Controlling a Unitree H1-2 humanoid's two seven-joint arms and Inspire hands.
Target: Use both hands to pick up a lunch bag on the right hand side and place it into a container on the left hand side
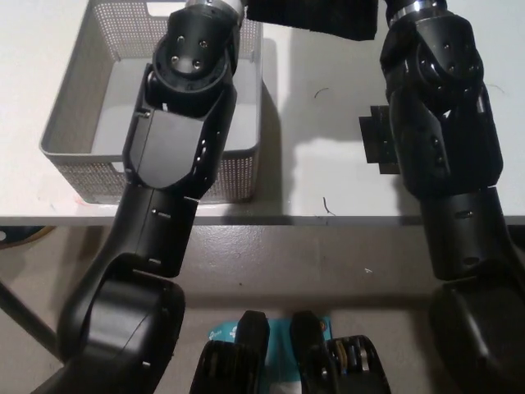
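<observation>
Both arms reach forward over the worktop (312, 164), hands cut off at the top edge, so their state is unclear. The lunch bag (316, 18) looks raised at the far edge; next, carry it left over the mesh container (82, 107).

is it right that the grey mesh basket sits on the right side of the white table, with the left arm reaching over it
Not quite. The head view shows the grey mesh basket on the left side of the white table, not the right. The rest holds: the left arm does reach over it. Neither hand is in view, since both arms run out of the picture's top edge.
</observation>
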